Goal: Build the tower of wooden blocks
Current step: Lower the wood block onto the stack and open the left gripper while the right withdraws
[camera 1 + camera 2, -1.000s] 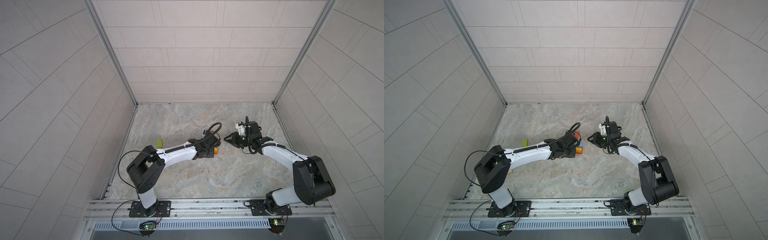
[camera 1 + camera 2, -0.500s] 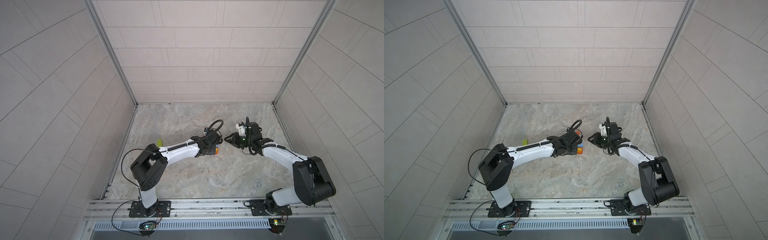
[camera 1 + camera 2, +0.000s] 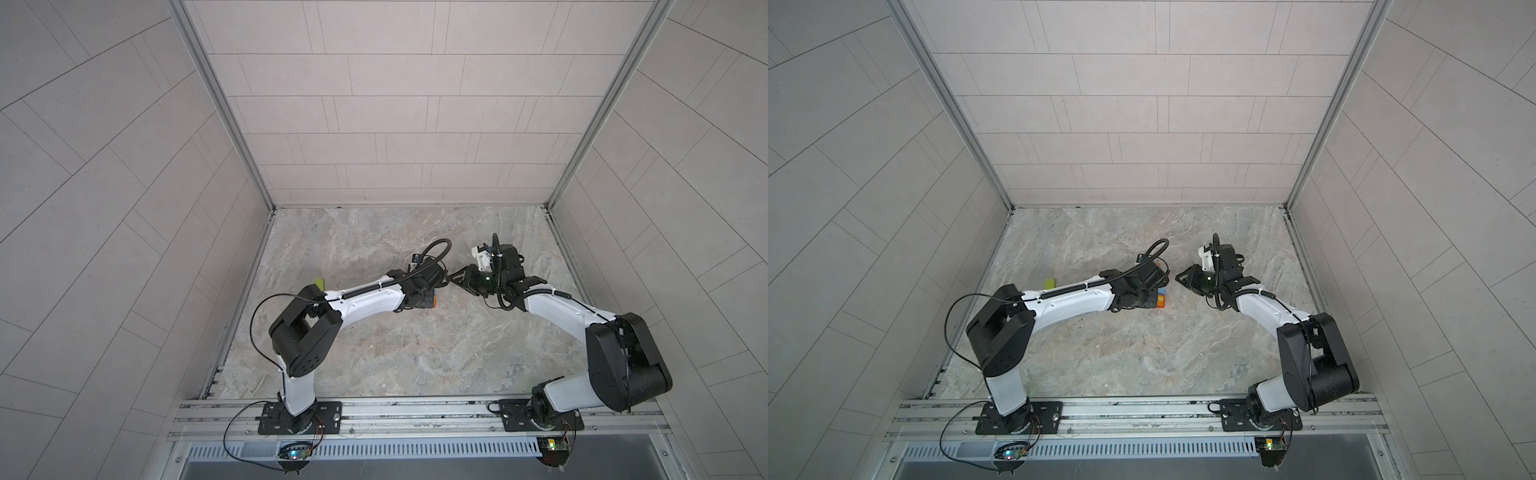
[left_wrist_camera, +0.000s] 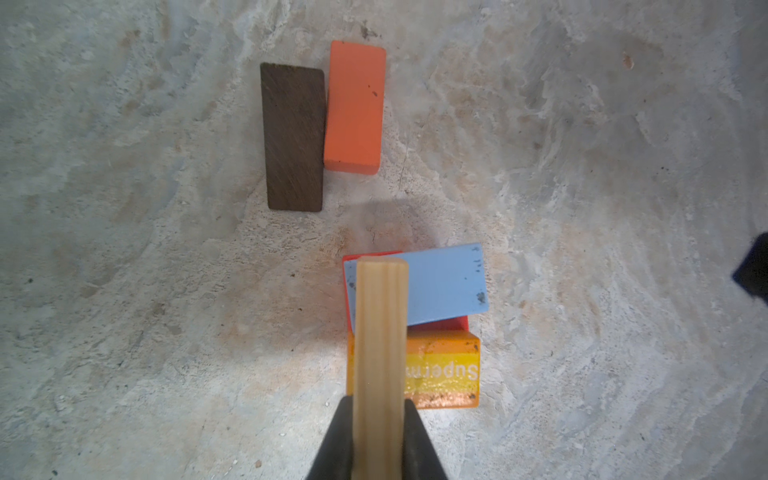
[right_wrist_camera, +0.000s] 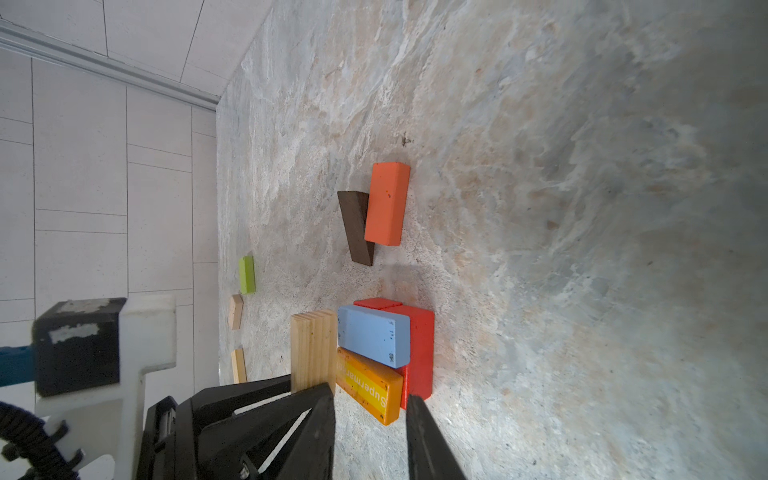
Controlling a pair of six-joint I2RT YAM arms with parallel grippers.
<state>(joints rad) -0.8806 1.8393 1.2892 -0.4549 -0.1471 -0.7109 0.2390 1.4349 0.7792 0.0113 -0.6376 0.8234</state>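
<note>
The left gripper (image 4: 379, 440) is pinching a natural tan block (image 4: 380, 332) between its black jaws; the block is a plain rectangular brick of pale unpainted wood with lengthwise grain and softly rounded corners. It is held over the tower (image 4: 415, 328), low and close, though contact cannot be confirmed.

The tower is a short stack standing on the floor near the middle of the cell. Its base is red brick, glossy painted, with square edges. On top lie a light blue block (image 4: 440, 286), matte paint chipped at the corners and set slightly askew, and beside it an orange and yellow block (image 4: 440, 370). The latter carries white lettering reading "Superm", the remainder hidden behind the held brick.

The right gripper (image 5: 370, 436) has its jaws spread with nothing between them, positioned just beside the tower's end. In a top view it sits close to the left gripper (image 3: 1156, 286).

Near the tower, a dark brown block (image 4: 294, 137) with a rough, scratched surface lies flat, touching an orange block (image 4: 355, 108) of smooth paint along one long side. Well apart, by the wall, lie a green block (image 5: 247, 274) and two tan bricks (image 5: 235, 311).

The floor (image 4: 582, 166) is mottled grey-beige stone-look sheet; the walls are pale tile-pattern panels.
</note>
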